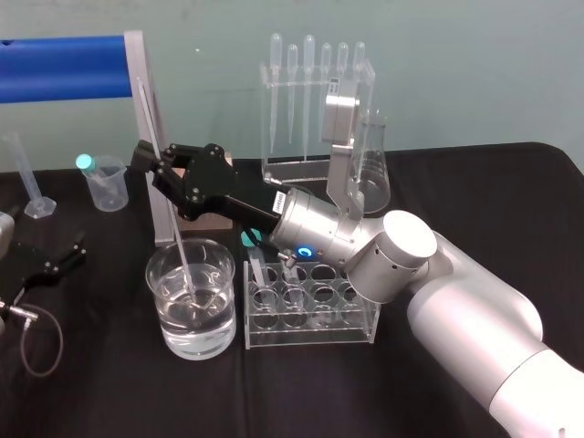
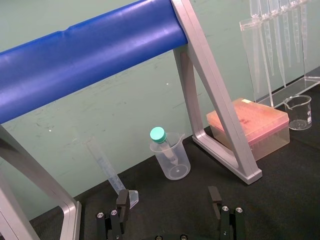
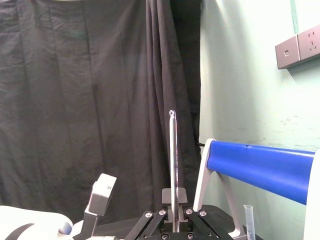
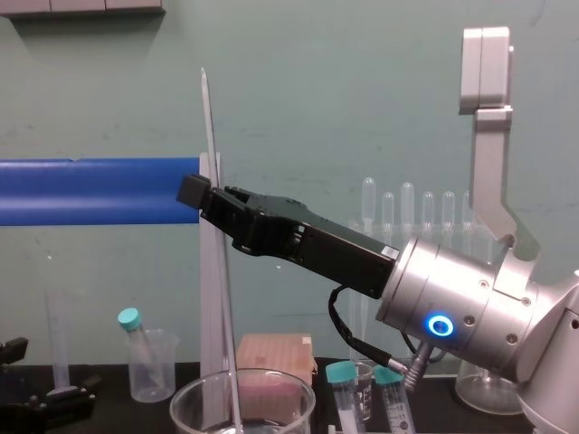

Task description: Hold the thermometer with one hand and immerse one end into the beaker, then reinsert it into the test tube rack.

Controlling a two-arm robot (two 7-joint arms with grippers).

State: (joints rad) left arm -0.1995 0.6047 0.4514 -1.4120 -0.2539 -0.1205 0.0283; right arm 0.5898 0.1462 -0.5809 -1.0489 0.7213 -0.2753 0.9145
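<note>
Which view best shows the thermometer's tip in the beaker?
Head view: the thermometer, held by the right gripper, slants into the water in the beaker, tip visible. Chest view crops the tip; right wrist view shows its upper part. Left gripper sits idle, open.

Soft, even indoor light falls from above. The pale green wall is evenly bright; the black-draped counter swallows light and shows almost no shadows. Small white glints sit on the rim of the water-filled beaker and along the thermometer. The silver right arm carries a broad sheen, its blue ring glowing. In the right wrist view a dark curtain looks dim beside the brighter wall.
</note>
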